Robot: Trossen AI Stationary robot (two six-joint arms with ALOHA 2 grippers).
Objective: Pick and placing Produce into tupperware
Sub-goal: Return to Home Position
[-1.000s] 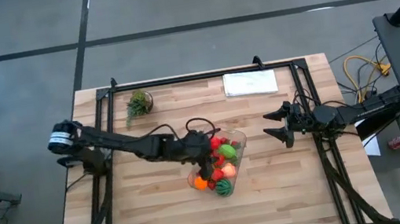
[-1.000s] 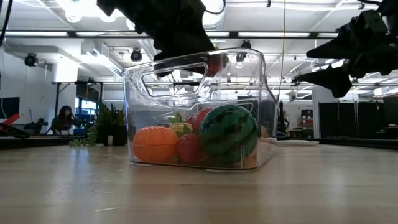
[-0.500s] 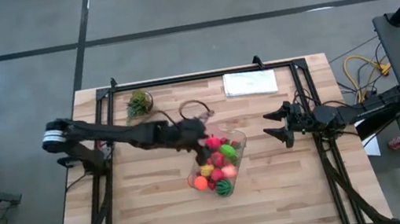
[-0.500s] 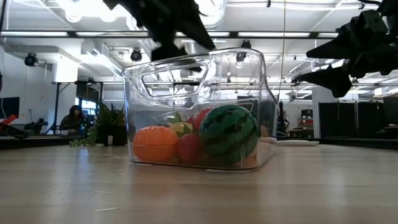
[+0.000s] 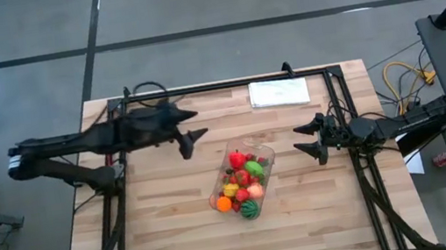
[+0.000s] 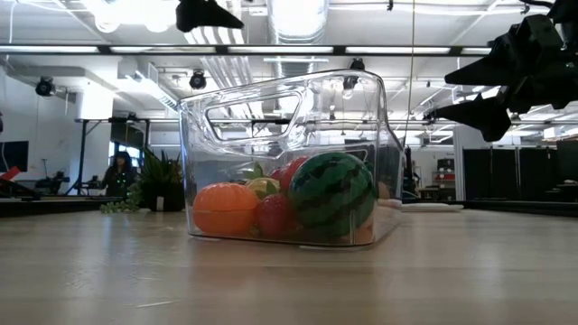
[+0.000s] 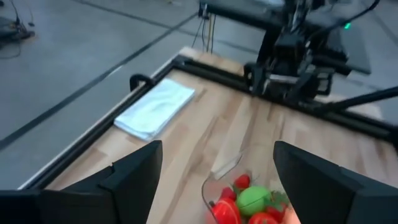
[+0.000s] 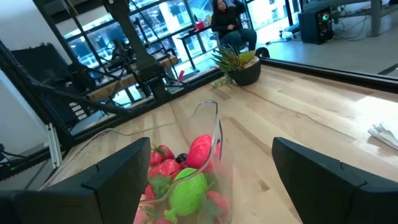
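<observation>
The clear tupperware stands on its base at the table's middle, also in the low view. Produce fills it: an orange, a watermelon, red and green pieces. My left gripper hovers open and empty, up and to the far left of the tub, whose rim shows between its fingers. Open and empty too, my right gripper hangs to the tub's right.
A potted plant stands at the far left and a flat white sheet at the far edge. Black frame rails run along the far edge and both sides. A person sits in the room beyond.
My left gripper has risen out of the tupperware and drawn back toward the table's far left. A red piece seen high inside the tub under it a second ago is gone from there. The tub has stayed where it was.
</observation>
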